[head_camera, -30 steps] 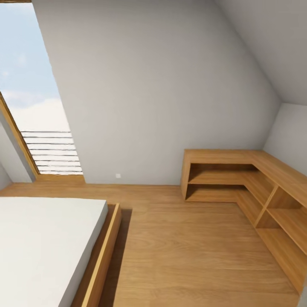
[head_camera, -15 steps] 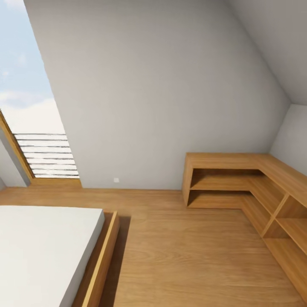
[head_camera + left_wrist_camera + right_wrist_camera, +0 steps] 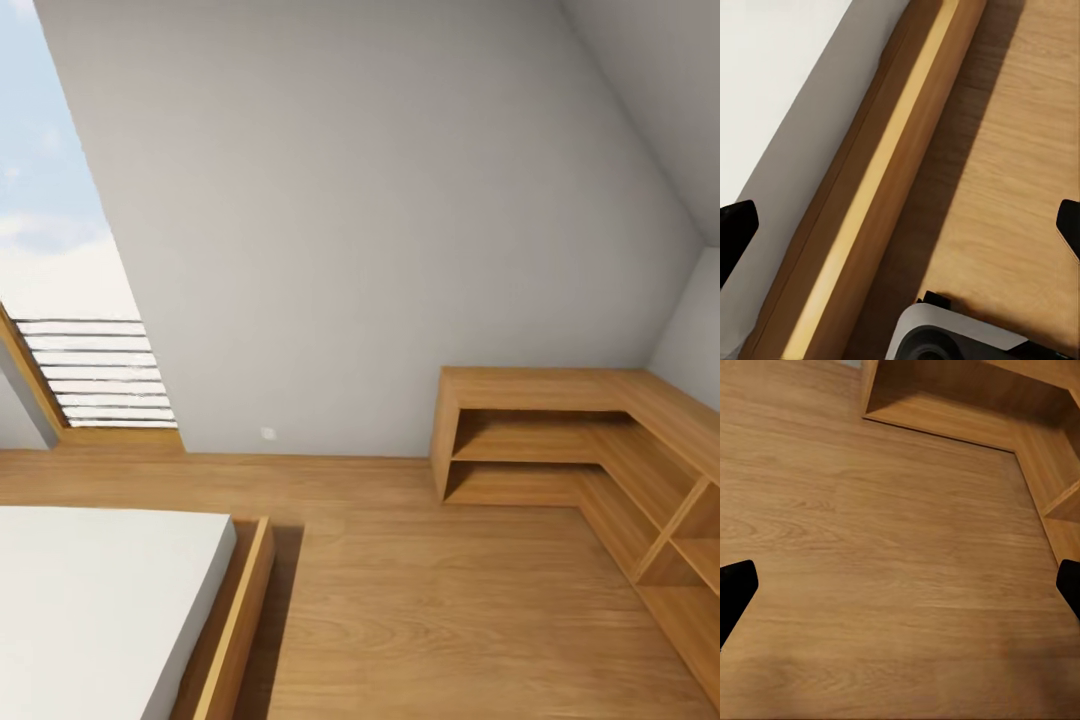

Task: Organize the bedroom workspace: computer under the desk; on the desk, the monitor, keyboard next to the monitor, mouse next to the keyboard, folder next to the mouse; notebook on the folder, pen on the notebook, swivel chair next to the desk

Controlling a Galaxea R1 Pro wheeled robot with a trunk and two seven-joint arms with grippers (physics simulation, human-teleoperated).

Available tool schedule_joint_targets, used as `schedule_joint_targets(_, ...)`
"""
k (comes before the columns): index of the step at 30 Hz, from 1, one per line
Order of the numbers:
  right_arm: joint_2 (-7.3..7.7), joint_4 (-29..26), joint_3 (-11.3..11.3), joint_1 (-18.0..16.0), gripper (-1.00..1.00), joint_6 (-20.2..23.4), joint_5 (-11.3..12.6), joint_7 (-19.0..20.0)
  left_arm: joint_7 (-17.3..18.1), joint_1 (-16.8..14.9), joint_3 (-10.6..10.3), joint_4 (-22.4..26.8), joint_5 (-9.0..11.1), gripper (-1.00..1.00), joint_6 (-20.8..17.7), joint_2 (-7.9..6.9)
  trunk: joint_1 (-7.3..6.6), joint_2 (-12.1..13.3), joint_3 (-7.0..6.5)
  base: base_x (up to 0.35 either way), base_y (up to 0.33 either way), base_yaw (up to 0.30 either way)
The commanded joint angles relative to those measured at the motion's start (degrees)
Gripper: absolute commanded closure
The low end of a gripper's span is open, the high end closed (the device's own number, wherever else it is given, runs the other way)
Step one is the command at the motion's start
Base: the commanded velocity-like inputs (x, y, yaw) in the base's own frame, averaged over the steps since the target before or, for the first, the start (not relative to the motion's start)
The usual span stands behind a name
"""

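The right gripper [image 3: 900,589] hangs over bare wooden floor [image 3: 885,555], its two dark fingers [image 3: 735,589] spread wide at opposite edges of the picture with nothing between them. Beyond lies the low corner shelf [image 3: 1020,416], its open wooden compartments meeting at an angle.

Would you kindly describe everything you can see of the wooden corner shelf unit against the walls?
The corner shelf unit is light, oak-like wood, L-shaped and low. One run stands against the grey back wall, the other turns along the right-hand wall toward the camera. It has a flat top, an upright end panel at its left, and open compartments split by a middle shelf and a vertical divider. Nothing shows on its top or shelves. It rests on the wood floor; the right wrist view shows its lower corner.
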State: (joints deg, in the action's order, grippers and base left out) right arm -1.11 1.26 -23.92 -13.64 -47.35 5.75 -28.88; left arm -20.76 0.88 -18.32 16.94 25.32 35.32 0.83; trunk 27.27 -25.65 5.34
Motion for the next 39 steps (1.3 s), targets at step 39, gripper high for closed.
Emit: schedule_joint_targets(39, -0.03, 0.1, -0.5, -0.1, -1.00, -0.3, 0.6, 0.0, -0.4, 0.0, -0.5, 0.1, 0.3, -1.00, 0.0, -0.04, 0.06, -0.1, 0.10, 0.322, 0.000, 0.000)
